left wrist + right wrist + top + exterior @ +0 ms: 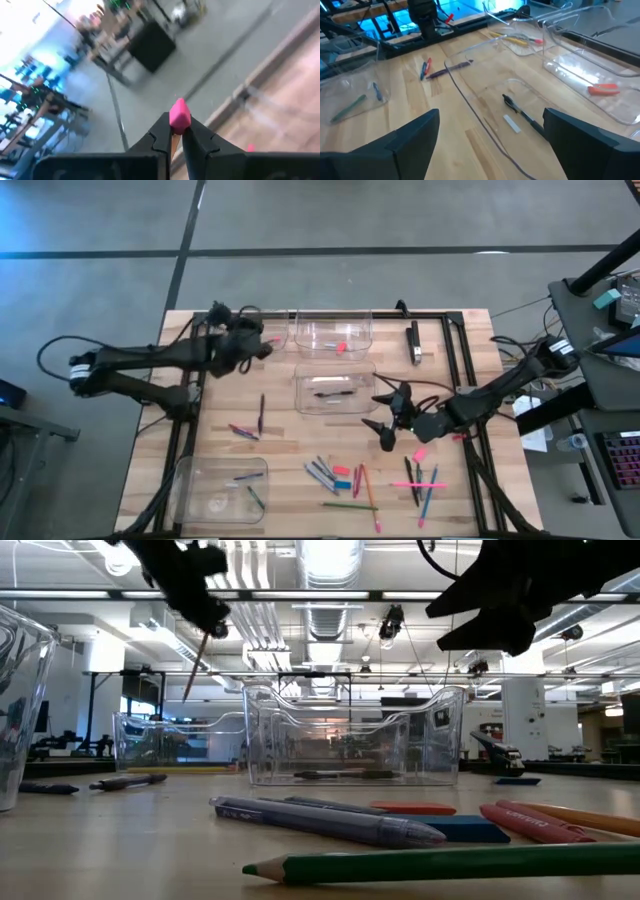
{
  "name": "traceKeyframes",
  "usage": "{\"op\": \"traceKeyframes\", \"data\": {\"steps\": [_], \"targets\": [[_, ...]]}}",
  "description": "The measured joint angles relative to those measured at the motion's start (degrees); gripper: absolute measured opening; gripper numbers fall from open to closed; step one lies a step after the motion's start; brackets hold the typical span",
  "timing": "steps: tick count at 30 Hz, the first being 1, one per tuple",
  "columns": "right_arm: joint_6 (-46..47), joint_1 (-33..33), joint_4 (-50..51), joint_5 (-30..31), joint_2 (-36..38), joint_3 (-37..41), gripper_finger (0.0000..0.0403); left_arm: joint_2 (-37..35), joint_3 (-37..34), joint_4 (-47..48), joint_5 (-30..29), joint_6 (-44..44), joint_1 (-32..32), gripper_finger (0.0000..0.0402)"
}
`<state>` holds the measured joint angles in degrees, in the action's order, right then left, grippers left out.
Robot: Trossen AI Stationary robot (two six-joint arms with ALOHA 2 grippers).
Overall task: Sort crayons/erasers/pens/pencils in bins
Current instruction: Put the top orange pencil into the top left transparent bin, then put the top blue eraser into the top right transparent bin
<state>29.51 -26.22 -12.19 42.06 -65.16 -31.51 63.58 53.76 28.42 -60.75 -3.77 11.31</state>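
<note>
My left gripper point(264, 346) hangs above the table's far left part, shut on an orange pencil point(193, 665) with a pink eraser end. My right gripper point(386, 423) stands open beside the middle bin point(298, 385), whose floor holds a black pen point(522, 115). In the right wrist view nothing lies between its fingers. The far bin point(300, 320) holds a red piece point(341, 347). Another bin holds yellow pencils point(517, 41). The near-left bin point(185, 480) holds a green crayon point(256, 498). Loose crayons, pens and pencils point(340, 476) lie on the near part. My left gripper pinches the pencil between its two fingers near the eraser end; the pink eraser point(179, 116) sticks out past the fingertips. The pencil's shaft point(195, 658) hangs slanting below the gripper, clear of the table.
A purple pen point(261, 412) and two short crayons point(243, 432) lie left of the middle bin. More sticks and a pink eraser point(418, 476) lie near the right side. A black stapler point(414, 342) sits at the far right. A dark frame rail point(450, 360) runs along the table's edges.
</note>
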Motion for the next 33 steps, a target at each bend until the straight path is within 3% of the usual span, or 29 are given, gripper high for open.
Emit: {"op": "traceKeyframes", "data": {"steps": [3, 9, 17, 21, 26, 30, 33], "targets": [[0.49, -0.01, -0.02, -0.01, -0.74, 0.00, 0.0342, 4.08, 0.00, 2.76, 5.24, -0.09, 5.87, 0.0010], [0.44, -0.01, -0.05, 0.01, -1.02, 0.00, 0.0341, 13.38, -0.04, 6.12, 6.52, -0.06, 10.33, 0.0014], [0.02, -0.01, -0.03, 0.03, -0.97, 0.00, 0.0343, 18.46, 0.48, 6.09, 6.67, 0.35, 10.34, 0.0091], [-0.02, -0.15, 2.90, -0.22, 0.55, -0.21, 0.0343, 16.69, 1.02, 6.67, 6.65, 1.26, 10.31, 0.0141], [4.82, -0.43, 19.83, 0.02, 5.87, -3.96, 0.0341, 9.44, 1.31, 6.43, 8.00, 7.16, 8.92, 0.0175], [13.18, -0.41, 35.50, 0.43, 9.42, -5.54, 0.0335, 1.62, 0.58, 2.62, 14.23, 11.22, 5.96, 0.0177], [21.37, -0.41, 45.33, 0.40, 10.82, -5.06, 0.0330, -4.26, -2.21, -6.93, 22.23, 12.43, 1.70, 0.0177]]}}
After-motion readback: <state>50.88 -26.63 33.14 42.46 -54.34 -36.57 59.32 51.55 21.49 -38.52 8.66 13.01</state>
